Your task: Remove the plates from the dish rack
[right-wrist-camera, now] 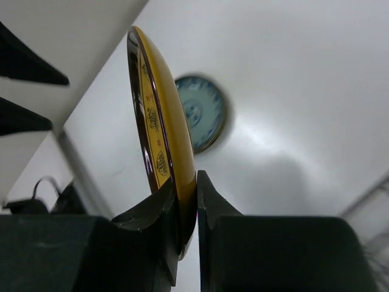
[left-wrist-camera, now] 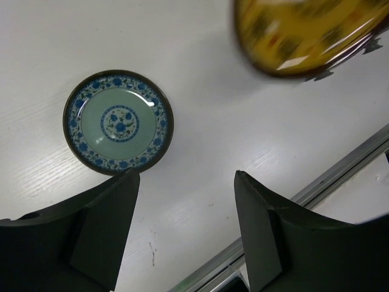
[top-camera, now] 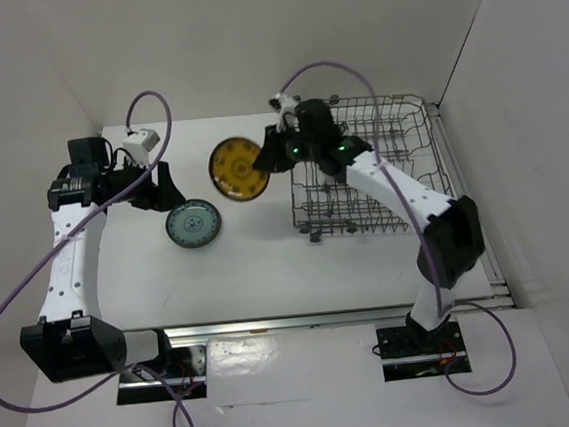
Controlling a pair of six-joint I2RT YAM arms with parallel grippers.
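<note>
R: my right gripper (right-wrist-camera: 186,182) pinches yellow plate (right-wrist-camera: 159,115) by its rim, tilted face up, just left of rack (top-camera: 358,218) | L: my left gripper (left-wrist-camera: 185,177) spread, empty | teal plate (left-wrist-camera: 118,121) flat on table (top-camera: 268,263)

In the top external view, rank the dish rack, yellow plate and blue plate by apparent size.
1. dish rack, clearly largest.
2-3. yellow plate looks larger than blue plate; the right gripper holds the yellow one nearer the camera.
</note>
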